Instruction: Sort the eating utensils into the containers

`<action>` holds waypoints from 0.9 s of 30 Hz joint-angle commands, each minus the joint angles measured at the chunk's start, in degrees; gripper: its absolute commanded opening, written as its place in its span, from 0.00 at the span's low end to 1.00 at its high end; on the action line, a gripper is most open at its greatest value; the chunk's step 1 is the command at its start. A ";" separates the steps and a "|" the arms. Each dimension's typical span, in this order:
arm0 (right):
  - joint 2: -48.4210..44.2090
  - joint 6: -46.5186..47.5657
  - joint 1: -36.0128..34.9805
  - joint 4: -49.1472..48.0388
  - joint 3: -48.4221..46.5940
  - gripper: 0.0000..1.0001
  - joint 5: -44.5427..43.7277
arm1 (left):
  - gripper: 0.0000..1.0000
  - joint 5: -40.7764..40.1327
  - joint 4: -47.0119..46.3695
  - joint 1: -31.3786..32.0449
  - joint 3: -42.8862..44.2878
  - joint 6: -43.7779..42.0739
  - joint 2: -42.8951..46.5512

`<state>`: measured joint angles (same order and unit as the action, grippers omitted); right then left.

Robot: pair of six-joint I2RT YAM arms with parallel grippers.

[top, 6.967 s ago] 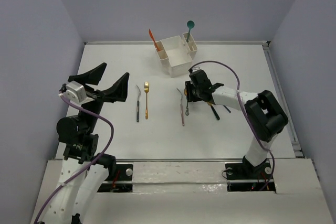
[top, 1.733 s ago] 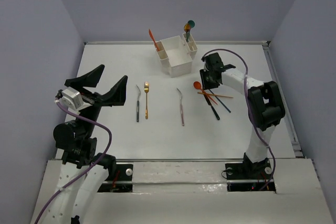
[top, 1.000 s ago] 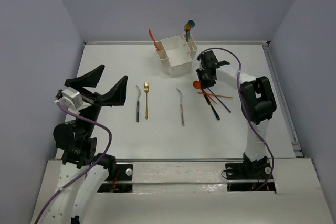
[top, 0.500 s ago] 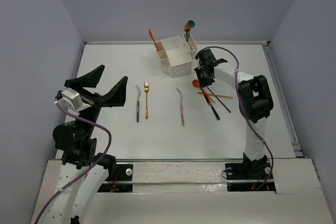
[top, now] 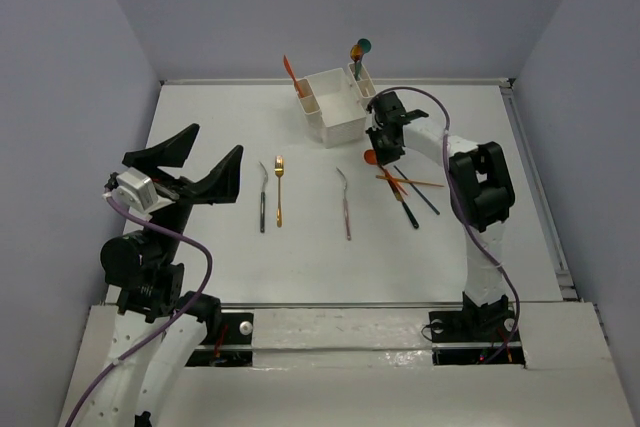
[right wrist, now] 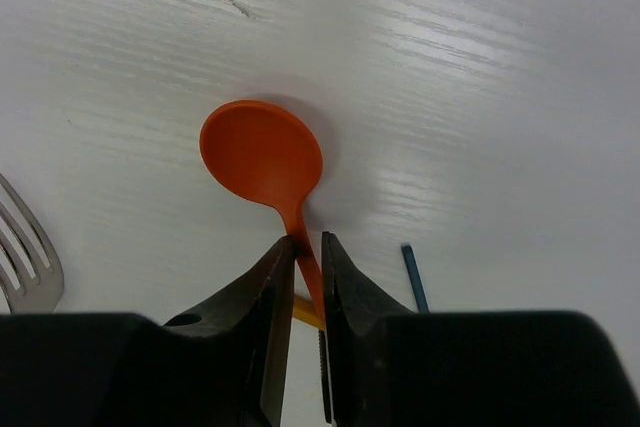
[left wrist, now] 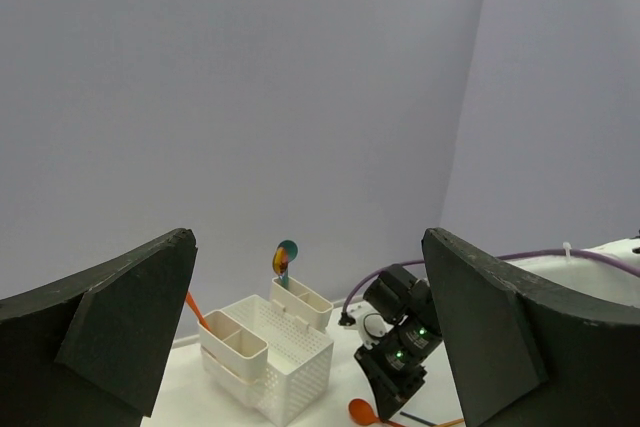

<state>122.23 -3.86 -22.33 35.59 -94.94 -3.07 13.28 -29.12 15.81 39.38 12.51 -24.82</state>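
Observation:
My right gripper (top: 378, 147) (right wrist: 309, 239) is low over the table, its jaws pinched on the thin handle of an orange spoon (right wrist: 262, 154) (top: 371, 157) that lies flat. The white box (top: 340, 130) stands just behind it, with an orange utensil (top: 291, 74) in its left narrow compartment and a teal spoon plus a multicoloured one (top: 360, 49) in its right. A gold fork (top: 279, 190), a black-handled silver fork (top: 262, 197) and a purple-handled piece (top: 345, 204) lie mid-table. My left gripper (top: 195, 159) (left wrist: 308, 237) is open, empty and raised at the left.
Black, blue and thin orange sticks (top: 408, 192) lie crossed just right of the orange spoon; the blue one (right wrist: 412, 272) shows beside my right jaws. Silver fork tines (right wrist: 25, 257) lie left of the spoon. A raised rail (top: 535, 187) borders the table's right side.
A multicoloured spoon now stands beside the teal one in the box. My right gripper has closed on the orange spoon's handle. The left arm is still.

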 commanded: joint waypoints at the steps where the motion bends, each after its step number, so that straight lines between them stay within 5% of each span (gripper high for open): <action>1: 1.52 0.60 -0.79 1.23 -1.04 0.27 0.87 | 0.99 0.34 -3.04 0.36 1.58 0.05 0.91; 9: 2.13 0.52 -0.79 0.35 -0.86 0.26 1.75 | 0.99 0.43 -3.04 0.36 1.58 -0.03 1.00; 12: 1.87 0.52 -1.31 -0.08 -0.78 0.15 1.40 | 0.99 0.34 -3.04 0.36 1.58 -0.03 1.00; 18: -2.96 0.08 -1.32 -4.83 0.45 0.10 -0.62 | 0.99 0.43 -3.04 0.36 1.58 -0.03 0.74; 27: -16.05 -3.34 -1.32 -24.56 5.89 0.01 1.12 | 0.99 0.43 -3.04 0.36 1.58 -0.03 0.91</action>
<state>114.28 -5.06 -23.24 26.74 -90.28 -3.64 13.28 -29.12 15.81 39.38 12.51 -24.51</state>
